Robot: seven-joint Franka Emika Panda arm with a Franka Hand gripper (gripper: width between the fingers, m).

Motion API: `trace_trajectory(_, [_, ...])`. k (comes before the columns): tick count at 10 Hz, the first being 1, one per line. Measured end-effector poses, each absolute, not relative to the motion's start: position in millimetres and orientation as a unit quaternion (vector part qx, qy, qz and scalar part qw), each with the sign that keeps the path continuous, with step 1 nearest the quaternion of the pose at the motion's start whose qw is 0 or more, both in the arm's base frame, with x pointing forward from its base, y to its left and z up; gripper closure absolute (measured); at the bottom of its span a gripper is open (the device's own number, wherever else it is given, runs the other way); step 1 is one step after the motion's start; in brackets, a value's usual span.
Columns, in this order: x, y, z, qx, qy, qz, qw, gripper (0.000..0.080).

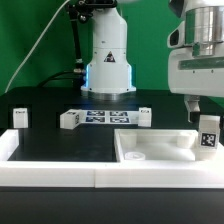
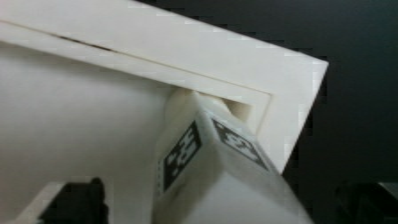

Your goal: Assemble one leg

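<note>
A white leg with a black-and-white tag stands upright at the corner of the large flat white square part on the exterior view's right. My gripper hangs just above it. In the wrist view the leg rises from that corner of the square part and fills the middle between my two dark fingers. The gripper is open, with a gap showing on each side of the leg. Where the leg's foot meets the part is visible.
Three more white tagged legs lie on the black table: one at the exterior view's far left, two beside the marker board. A white rail runs along the front. The robot base stands behind.
</note>
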State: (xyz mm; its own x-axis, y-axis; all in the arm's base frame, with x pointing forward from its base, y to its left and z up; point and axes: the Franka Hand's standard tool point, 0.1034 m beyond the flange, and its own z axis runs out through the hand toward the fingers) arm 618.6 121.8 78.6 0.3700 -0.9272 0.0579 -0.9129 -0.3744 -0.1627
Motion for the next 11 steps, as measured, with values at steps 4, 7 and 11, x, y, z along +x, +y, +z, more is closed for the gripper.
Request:
trace_trajectory(4, [618.0, 123.3, 77.2, -0.932, 0.353, -0.081, 0.026, 0.0150])
trace_trajectory(7, [621.0, 118.4, 79.2, -0.981, 0.174, -0.088, -0.004, 0.0150])
trace_trajectory(11, [623.1, 115.9, 81.7, -0.987, 0.128, -0.091, -0.013, 0.0329])
